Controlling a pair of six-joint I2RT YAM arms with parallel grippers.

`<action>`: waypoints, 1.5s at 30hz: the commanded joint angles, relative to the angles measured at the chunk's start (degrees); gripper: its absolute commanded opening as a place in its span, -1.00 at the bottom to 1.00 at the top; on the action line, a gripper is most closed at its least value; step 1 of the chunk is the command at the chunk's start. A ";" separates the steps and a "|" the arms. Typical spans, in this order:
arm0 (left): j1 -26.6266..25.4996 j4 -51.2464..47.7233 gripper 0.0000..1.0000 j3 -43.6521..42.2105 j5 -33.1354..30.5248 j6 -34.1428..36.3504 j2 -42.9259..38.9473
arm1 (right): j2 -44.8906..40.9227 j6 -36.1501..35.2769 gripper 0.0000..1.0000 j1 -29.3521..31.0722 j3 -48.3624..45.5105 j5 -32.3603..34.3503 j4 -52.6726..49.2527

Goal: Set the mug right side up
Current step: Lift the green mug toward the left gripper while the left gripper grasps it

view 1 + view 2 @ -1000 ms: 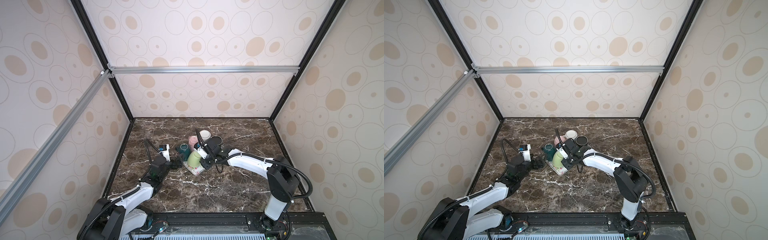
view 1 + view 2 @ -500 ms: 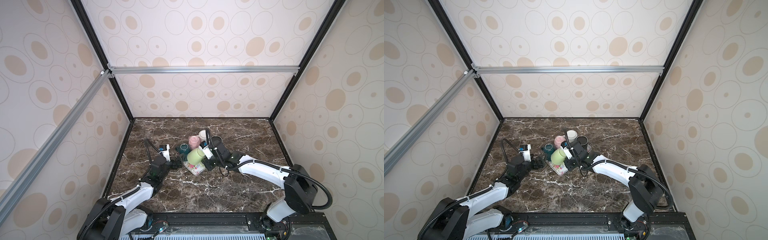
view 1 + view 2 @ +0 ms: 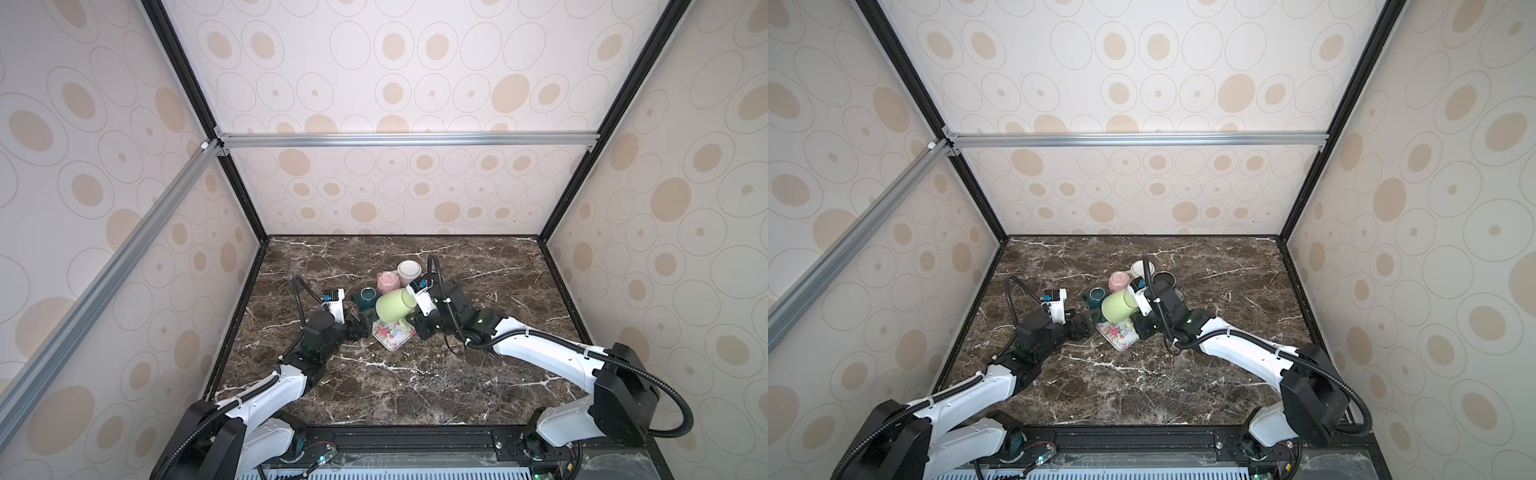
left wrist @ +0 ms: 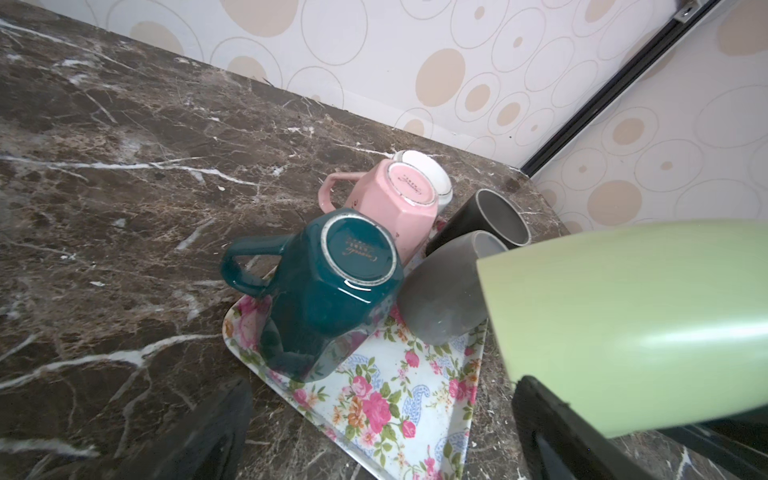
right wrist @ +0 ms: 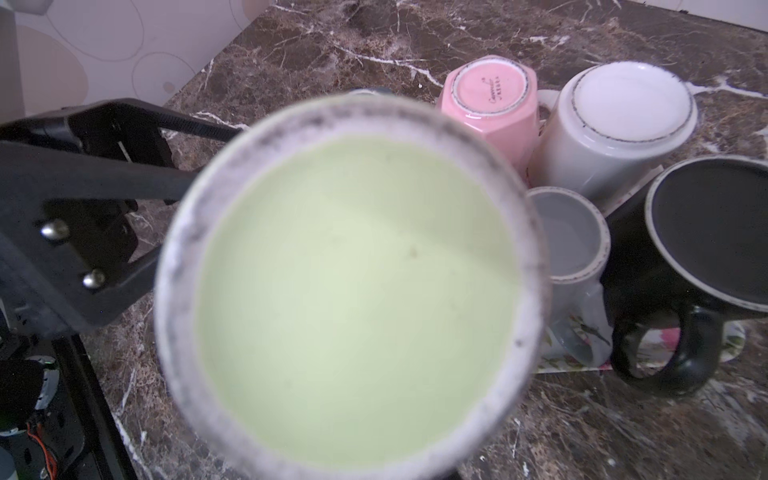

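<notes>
The mug is light green and hangs tipped on its side just above the floral tray. My right gripper is shut on it from the right. In the right wrist view the mug's round end with a whitish ring fills the middle of the picture and hides the fingers. My left gripper stands open at the tray's left edge, holding nothing; the mug's side hangs over one finger.
On the tray's far part stand a teal mug and a pink mug, both upside down, with a grey mug upside down too. A white upside-down mug and an upside-down black mug stand behind them.
My right gripper has lifted the green mug off the tray and tipped it onto its side, while the right arm's elbow swung out to the right. The left arm has moved slightly to the right, toward the mug.
</notes>
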 commanded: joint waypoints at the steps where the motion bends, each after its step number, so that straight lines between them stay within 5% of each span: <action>1: -1.32 -1.34 0.97 2.50 1.29 -1.84 -3.49 | -3.35 2.11 -1.00 -0.85 -0.62 -1.67 8.21; 15: -5.95 3.87 0.92 -0.96 6.75 -6.21 -10.35 | -9.24 6.51 -1.00 -5.00 -3.56 -7.15 13.75; 37: -11.10 27.11 0.62 2.04 18.66 -7.91 5.85 | -15.27 12.73 -1.00 -6.12 -7.24 -16.99 21.50; 45: -11.46 28.26 0.29 4.69 20.81 -6.99 8.53 | -15.92 14.15 -1.00 -6.25 -8.99 -19.80 25.15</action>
